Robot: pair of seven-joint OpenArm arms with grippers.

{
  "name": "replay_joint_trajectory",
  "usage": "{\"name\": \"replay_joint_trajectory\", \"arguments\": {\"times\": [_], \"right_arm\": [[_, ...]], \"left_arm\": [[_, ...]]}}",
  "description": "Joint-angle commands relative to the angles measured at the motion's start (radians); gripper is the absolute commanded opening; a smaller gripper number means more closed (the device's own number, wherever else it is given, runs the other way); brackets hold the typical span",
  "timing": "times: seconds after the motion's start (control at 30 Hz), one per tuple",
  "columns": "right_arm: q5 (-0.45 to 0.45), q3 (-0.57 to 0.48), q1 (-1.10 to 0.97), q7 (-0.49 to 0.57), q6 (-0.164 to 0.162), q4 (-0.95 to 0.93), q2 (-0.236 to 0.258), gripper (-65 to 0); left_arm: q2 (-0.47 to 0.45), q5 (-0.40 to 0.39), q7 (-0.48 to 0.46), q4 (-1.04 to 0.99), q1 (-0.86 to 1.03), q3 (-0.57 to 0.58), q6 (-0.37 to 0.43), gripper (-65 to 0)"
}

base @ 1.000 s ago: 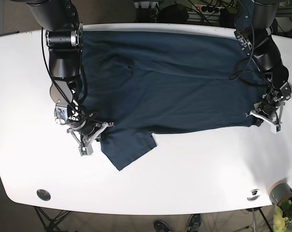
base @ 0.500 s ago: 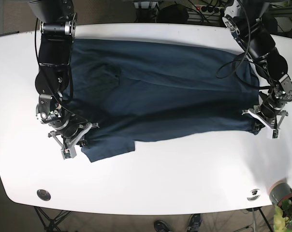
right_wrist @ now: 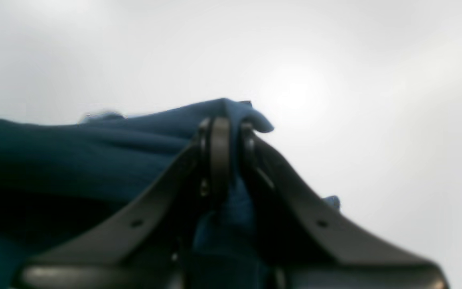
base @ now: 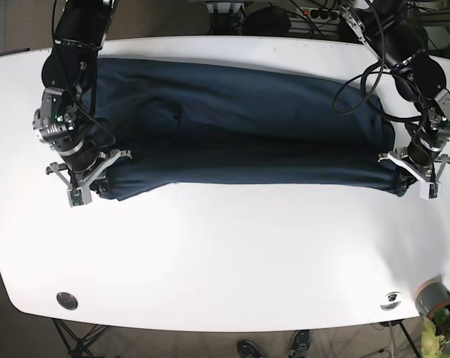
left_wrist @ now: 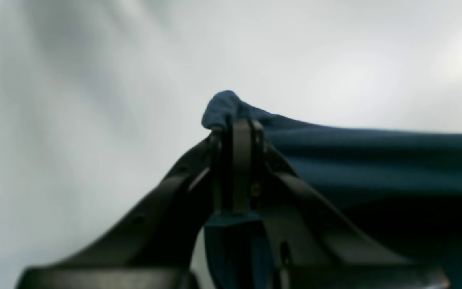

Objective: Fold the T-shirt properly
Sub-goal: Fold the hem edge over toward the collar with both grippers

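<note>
T-shirt lies as a long dark-blue band across the white table, running 9 to 3 o'clock in the upper half of the base view, with a lengthwise crease through the middle.

Left gripper sits at the band's 3 o'clock end — left wrist view shows the jaws pinched together on a bunched fold of fabric, cloth also visible below between the finger bases.

Right gripper sits at the 9 o'clock end, near the lower corner — right wrist view shows the jaws closed on the fabric edge, which curls over the fingertips.

Both wrist views are blurred.

Grey cup at the table's 4 o'clock corner, well apart from the shirt.
</note>
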Motion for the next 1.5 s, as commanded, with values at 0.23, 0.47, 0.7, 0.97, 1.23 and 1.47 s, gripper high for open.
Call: {"name": "replay_joint_trajectory", "arguments": {"times": [0.23, 0.47, 0.7, 0.97, 1.23, 1.47], "right_arm": [[0.005, 0.029, -0.144, 0.026, -0.002, 0.143, 0.012, -62.8], [0.005, 0.074, -0.230, 0.029, -0.002, 0.154, -0.039, -62.6], [0.004, 0.113, -0.287, 0.024, -0.002, 0.146, -0.080, -62.3], [0.005, 0.117, -0.354, 0.029, -0.004, 0.149, -0.100, -36.0], [0.019, 0.144, -0.314, 0.027, -0.001, 0.155, -0.122, -24.4], [0.048, 0.126, -0.198, 0.021, -0.001, 0.131, -0.106, -24.4]], "left_arm": [[-0.020, -0.024, -0.024, 0.036, 0.048, -0.004, 0.000, -65.0], [-0.020, -0.019, -0.022, 0.036, 0.104, -0.004, 0.000, -65.0], [-0.029, -0.016, -0.020, 0.036, 0.168, 0.004, 0.000, -65.0], [-0.091, -0.016, -0.019, 0.032, 0.211, 0.062, 0.009, -43.8], [-0.094, -0.021, -0.019, 0.108, 0.205, 0.062, 0.009, -34.4], [-0.068, -0.018, -0.019, 0.211, 0.203, 0.133, 0.008, -34.4]]}}
